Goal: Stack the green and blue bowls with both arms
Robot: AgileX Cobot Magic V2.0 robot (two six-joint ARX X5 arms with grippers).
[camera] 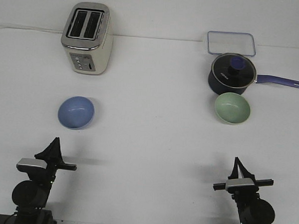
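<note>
I see the blue bowl point(76, 112) on the left half of the white worktop point(148, 142), upright, open side up, with bare surface on all sides. The green bowl point(232, 108) sits on the right half, also upright, well apart from the blue one. Its far rim lies just beside the navy saucepan point(231, 74), perhaps touching; I cannot tell which. The near and left sides of the green bowl have open room.

Between the two bowls the worktop is bare, a wide lane across the middle.

The saucepan wears a glass lid with a blue knob; its handle point(280, 81) points right. There is small white lettering on the lid, too small to read. Behind it lies a clear rectangular container point(231, 44) with a blue-edged rim. A cream toaster point(87, 38) stands at the far left, behind the blue bowl and well apart from it; its control markings are not legible.

Left gripper point(51, 148) and right gripper point(238, 168) rest at the near edge, well short of either bowl. Fingers point away from the camera; whether they are apart or together, I cannot tell.
</note>
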